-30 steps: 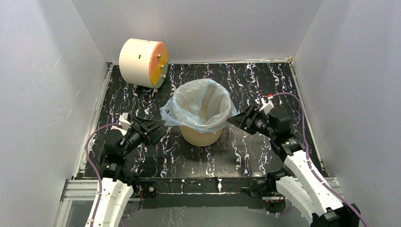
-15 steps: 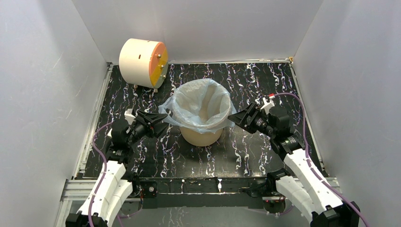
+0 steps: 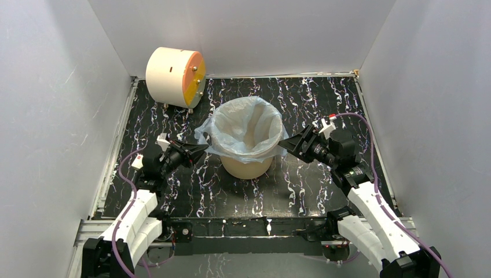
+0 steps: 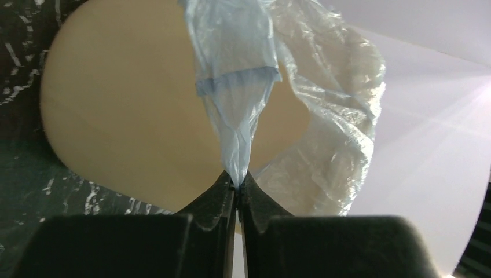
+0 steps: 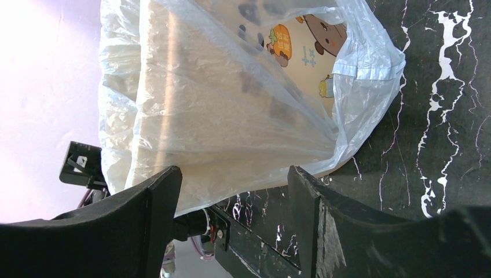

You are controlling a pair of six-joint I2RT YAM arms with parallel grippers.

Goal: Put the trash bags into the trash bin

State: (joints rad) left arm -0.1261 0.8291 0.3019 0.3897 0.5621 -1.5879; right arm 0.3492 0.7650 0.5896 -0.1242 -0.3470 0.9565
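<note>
Bag (image 3: 250, 128): pale blue, lining the bin and draped over its rim.
Bin (image 3: 246, 168): tan, upright.
Left gripper (image 4: 237, 186): pinching the bag's edge.
Right gripper (image 5: 231, 176): fingers spread, just beside the bag.

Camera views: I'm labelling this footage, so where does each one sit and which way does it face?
Top external: above and behind the robot, looking down at the table; left arm and right arm show.
Left wrist: on the left gripper, facing the trash bin; its shut fingers pinch the blue bag.
Right wrist: on the right gripper, facing the bag-draped bin between its open fingers.
Shared: all three show bag and bin.
</note>
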